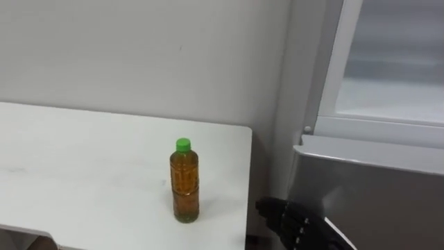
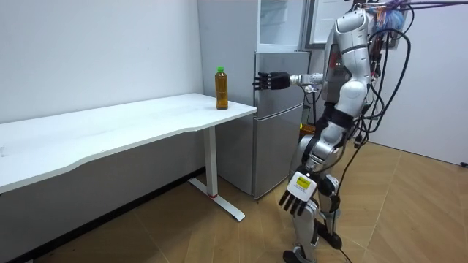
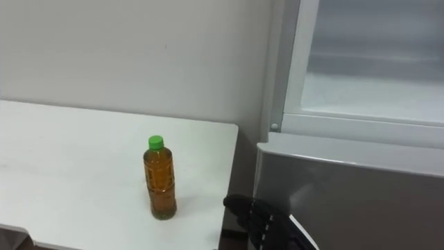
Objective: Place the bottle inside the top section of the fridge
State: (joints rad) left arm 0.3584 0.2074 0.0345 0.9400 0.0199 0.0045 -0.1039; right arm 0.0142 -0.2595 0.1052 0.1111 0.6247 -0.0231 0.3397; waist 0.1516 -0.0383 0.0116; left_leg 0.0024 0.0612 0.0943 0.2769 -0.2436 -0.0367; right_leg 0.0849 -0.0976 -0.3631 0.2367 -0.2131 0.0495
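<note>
The bottle (image 1: 184, 184) is amber with a green cap (image 1: 182, 144), the table (image 1: 76, 167) white, the fridge (image 1: 374, 201) silver-grey

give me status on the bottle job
Right hand open, raised short of bottle. Left hand open, low at side. Bottle upright near table end. Upper fridge open, nothing in between.

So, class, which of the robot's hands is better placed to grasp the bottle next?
Right. The right hand is raised and open, level with the bottle and close to it, just off the table end. The left hand hangs open, low at its side.
</note>
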